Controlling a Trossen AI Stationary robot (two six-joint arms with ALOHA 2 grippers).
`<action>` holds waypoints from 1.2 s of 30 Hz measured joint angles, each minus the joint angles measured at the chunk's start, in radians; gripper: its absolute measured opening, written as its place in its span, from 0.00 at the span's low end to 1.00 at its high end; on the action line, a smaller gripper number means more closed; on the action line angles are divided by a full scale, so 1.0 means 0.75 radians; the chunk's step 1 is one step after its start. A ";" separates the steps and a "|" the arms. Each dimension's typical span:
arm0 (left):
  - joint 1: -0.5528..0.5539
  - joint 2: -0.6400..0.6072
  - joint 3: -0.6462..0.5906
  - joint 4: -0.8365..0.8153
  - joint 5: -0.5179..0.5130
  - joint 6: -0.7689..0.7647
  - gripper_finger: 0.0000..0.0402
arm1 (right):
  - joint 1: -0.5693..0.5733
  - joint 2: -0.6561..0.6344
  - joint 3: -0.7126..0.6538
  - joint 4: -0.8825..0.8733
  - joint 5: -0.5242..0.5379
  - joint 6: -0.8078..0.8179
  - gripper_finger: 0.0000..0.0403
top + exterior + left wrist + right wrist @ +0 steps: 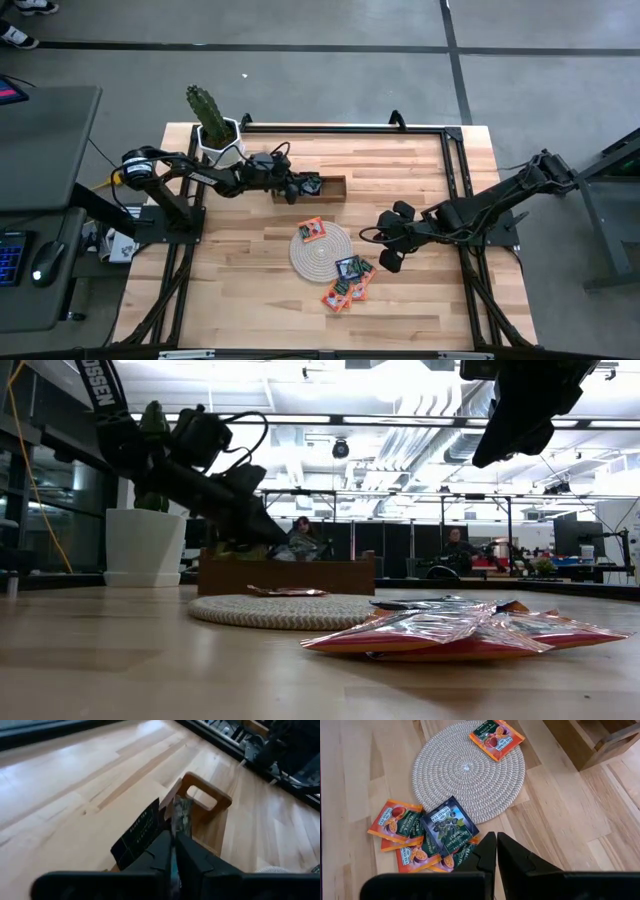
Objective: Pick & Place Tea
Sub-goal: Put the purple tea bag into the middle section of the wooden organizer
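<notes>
Several tea sachets [427, 837] lie unplaced below the closed, empty right jaws [496, 851], while the left jaws [173, 851] pinch a dark sachet [139, 836] over the wooden tray [207, 815].

From above, the left claw [308, 186] covers the left part of the tray [335, 187], so its compartments cannot be told apart. In the left wrist view the dark sachet [139, 834] is partly hidden behind the fingers [160, 852]. In the right wrist view the blue sachet [449, 826] overlaps the orange pile [400, 822]; how many lie beneath cannot be counted. The low view cuts off the right claw [520, 415] at the top edge.
</notes>
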 joint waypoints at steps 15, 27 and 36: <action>0.001 -0.038 -0.003 0.036 0.062 0.036 0.42 | 0.000 0.000 0.000 0.000 -0.001 0.000 0.03; 0.001 -0.056 -0.002 0.030 0.014 0.039 0.42 | 0.000 0.000 0.000 0.000 -0.001 0.000 0.03; 0.002 -0.056 -0.002 0.034 -0.106 0.049 0.42 | 0.000 0.000 0.000 0.001 -0.001 -0.003 0.03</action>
